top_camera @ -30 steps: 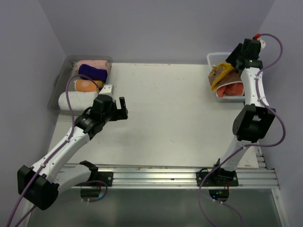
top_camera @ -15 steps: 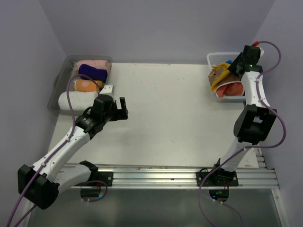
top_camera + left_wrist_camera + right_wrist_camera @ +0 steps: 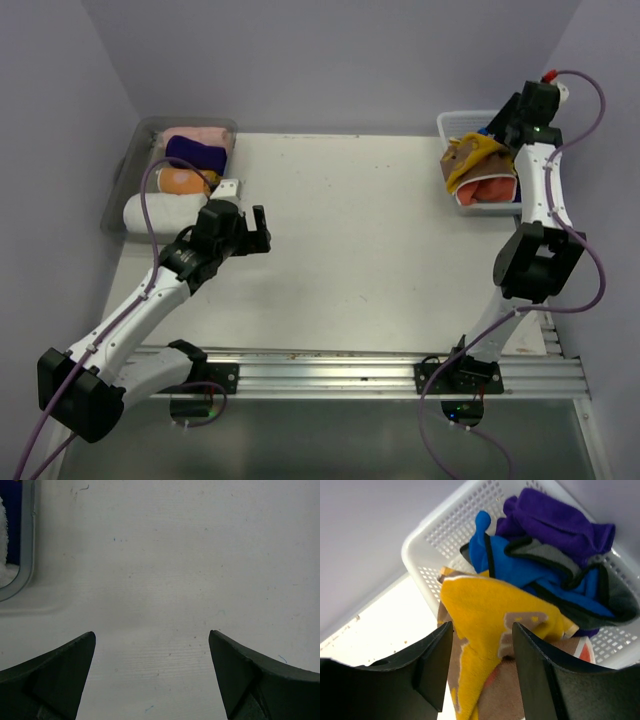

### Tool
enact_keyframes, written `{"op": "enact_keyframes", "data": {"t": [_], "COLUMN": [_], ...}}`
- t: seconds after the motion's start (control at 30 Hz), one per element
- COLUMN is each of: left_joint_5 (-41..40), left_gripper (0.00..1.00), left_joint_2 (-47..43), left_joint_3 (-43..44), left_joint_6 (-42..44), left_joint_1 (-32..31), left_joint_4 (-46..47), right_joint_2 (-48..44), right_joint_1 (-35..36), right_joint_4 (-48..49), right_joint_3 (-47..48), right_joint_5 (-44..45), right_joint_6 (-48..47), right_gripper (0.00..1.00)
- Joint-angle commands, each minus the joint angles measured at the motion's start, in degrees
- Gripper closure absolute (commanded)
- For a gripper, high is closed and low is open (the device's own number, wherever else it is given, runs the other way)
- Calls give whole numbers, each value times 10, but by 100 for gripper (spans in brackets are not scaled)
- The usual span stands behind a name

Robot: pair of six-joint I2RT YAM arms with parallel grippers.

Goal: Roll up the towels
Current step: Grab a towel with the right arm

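Mustard towel drapes the white basket under my right gripper, jaws parted, empty; left gripper gapes wide too.

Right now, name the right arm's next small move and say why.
Probably lower the right gripper and close on the yellow towel. Its jaws stand apart above the white basket, holding nothing, and that towel lies topmost, draped over the rim, right below the jaws.
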Motion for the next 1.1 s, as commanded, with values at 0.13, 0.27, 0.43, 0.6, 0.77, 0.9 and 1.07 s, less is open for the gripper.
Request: {"op": "enact_keyframes", "data": {"t": [0.13,0.27,0.43,0.6,0.77,0.9,1.07], "left_joint_5": [0,-2,-3,-2,1,-3,-6], "left_gripper": [0,0,0,0,0,0,0], "left_joint_2": [-11,-13,-12,-14,-19,-12,-9], "left_joint_3": [6,5,4,1,-16,-11,-6], "left_joint_6": [4,3,3,-1,-4,3,8], "left_joint_1": [0,0,0,0,0,0,0], "left_joint_4": [8,7,6,5,15,11,13], "right_joint_2": [50,42,18,-13,-9,14,37], "right_joint_1": [1,1,1,1,0,0,0], "right_joint_4": [-24,-19,-2,10,7,-5,-18], "right_joint_3": [79,69,37,11,-1,11,37], "right_joint_5": [12,19,45,67,82,73,68], "right_joint_6": [-14,-11,-17,-25,-32,-25,-21], "right_gripper": [45,36,31,30,24,23,39]}}
